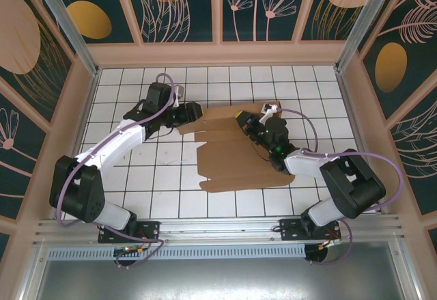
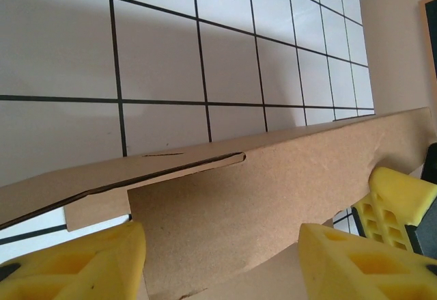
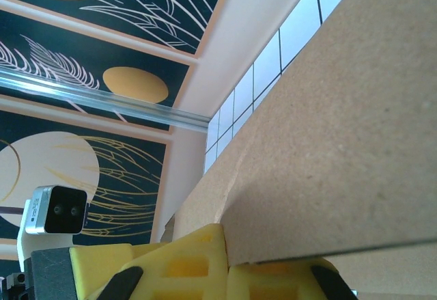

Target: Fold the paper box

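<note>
The paper box (image 1: 229, 153) is a flat brown cardboard sheet on the tiled table, its far strip raised. My left gripper (image 1: 193, 114) is at the sheet's far left corner. It stands open, its yellow fingers (image 2: 82, 266) on either side of a hanging flap (image 2: 225, 211) without pinching it. A slot is cut along the fold above that flap. My right gripper (image 1: 244, 124) is near the middle of the raised strip. There it is shut on the cardboard edge (image 3: 328, 143), which runs into the seam between its fingertips (image 3: 229, 266).
White tiled table (image 1: 136, 177) with walls on three sides; a metal rail runs along the near edge (image 1: 218, 228). A yellow finger of the right gripper (image 2: 399, 201) shows past the cardboard in the left wrist view. A small camera (image 3: 54, 211) is mounted beside the right fingers.
</note>
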